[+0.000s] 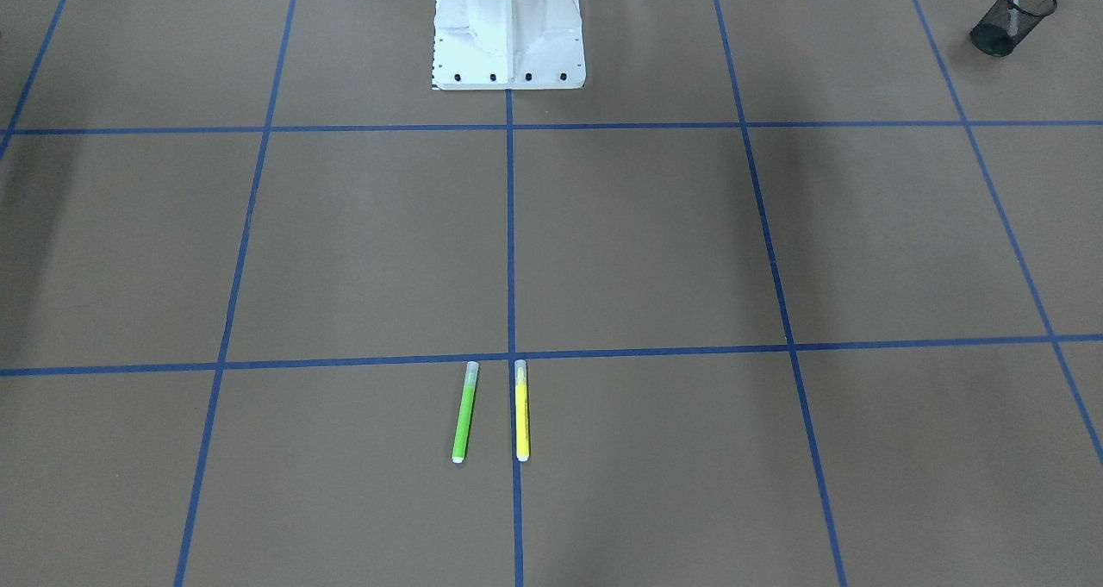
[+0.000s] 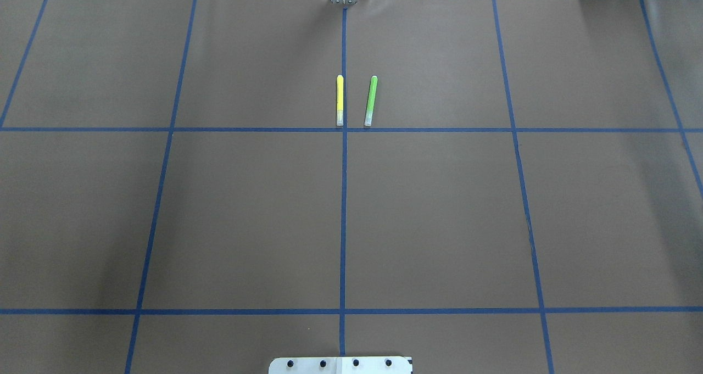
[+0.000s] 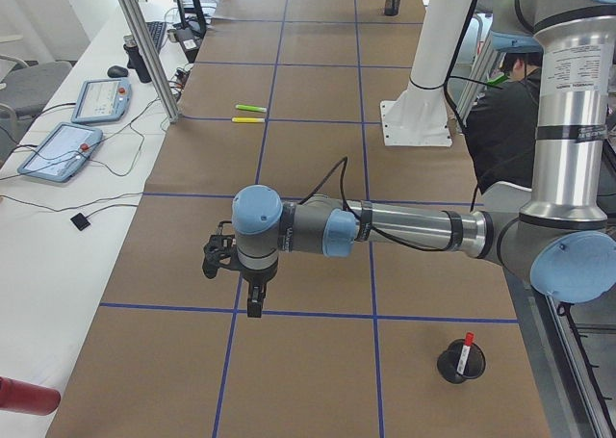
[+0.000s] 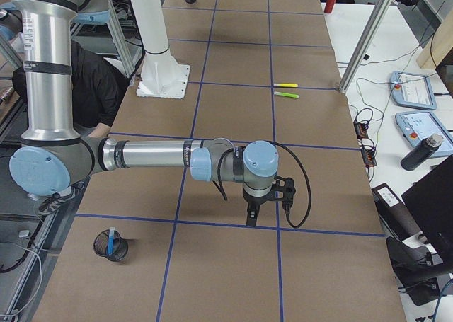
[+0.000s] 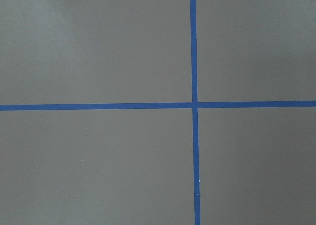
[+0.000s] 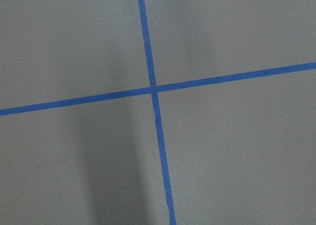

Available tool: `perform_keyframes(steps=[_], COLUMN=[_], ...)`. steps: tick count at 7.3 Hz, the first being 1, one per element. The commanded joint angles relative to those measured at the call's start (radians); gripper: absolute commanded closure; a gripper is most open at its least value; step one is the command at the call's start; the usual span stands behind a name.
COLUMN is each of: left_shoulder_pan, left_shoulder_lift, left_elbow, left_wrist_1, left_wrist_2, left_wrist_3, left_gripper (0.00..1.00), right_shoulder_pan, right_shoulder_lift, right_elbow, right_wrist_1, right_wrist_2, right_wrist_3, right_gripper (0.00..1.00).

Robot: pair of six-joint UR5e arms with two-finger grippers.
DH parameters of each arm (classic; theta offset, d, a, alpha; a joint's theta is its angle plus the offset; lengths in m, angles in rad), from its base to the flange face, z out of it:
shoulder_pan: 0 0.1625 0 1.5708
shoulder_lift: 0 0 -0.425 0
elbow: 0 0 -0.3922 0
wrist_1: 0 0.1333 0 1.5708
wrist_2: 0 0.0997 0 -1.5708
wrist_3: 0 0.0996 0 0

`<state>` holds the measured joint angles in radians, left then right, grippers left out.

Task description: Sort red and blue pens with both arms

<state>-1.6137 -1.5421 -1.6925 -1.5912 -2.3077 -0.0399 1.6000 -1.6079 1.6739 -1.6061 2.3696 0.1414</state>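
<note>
left mesh cup: a black mesh cup point(image 1: 1000, 40) stands on the tabletop point(image 2: 247, 215) at the robot's left end, close to the robot's edge. it looks placed there as the bin for one colour.
red pen: the red pen point(image 1: 1013, 1) stands nearly upright in that cup with its red cap up, leaning on the rim. judged from this, the red half of the sort is done.
left arm: the left arm point(image 3: 414, 231) reaches out level over the tabletop, wrist turned down.
left tool: the left tool point(image 3: 254, 308) hangs above a tape cross point(image 5: 194, 105), well apart from the cup, with nothing seen under it. it is released, not clenched.
yellow marker: the yellow marker point(image 2: 340, 100) lies flat just beside the centre tape line on the far side of the tabletop. it is neither red nor blue, so it is probably meant to be left alone.
lime-green marker: the lime-green marker point(image 2: 371, 100) lies just beside the yellow one, nearly parallel and not touching.
right arm: the right arm point(image 4: 148, 154) mirrors the left, stretched level with its wrist down.
right tool: the right tool point(image 4: 250, 219) hangs over its own tape cross. again, it is released, not clenched.
blue pen: the blue pen point(image 4: 113, 238) stands in the right mesh cup point(image 4: 106, 251) at the robot's right end.
judgement: both pens sit in separate cups, so the task looks finished.
</note>
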Motion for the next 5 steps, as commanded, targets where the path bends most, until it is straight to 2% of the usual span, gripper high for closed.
perform_keyframes(steps=[1, 5], left_shoulder_pan=[0.000, 0.000], left_shoulder_lift=[0.010, 0.011], left_elbow=[-0.001, 0.007], left_wrist_1=[-0.003, -0.004], left_wrist_2=[-0.002, -0.003], left_wrist_3=[0.000, 0.000], left_gripper=[0.00, 0.00], right_shoulder_pan=[0.000, 0.000], right_shoulder_lift=[0.002, 0.002], right_elbow=[-0.002, -0.006], right_wrist_1=[0.001, 0.000], right_wrist_2=[-0.001, 0.000], right_wrist_3=[0.000, 0.000], right_gripper=[0.00, 0.00])
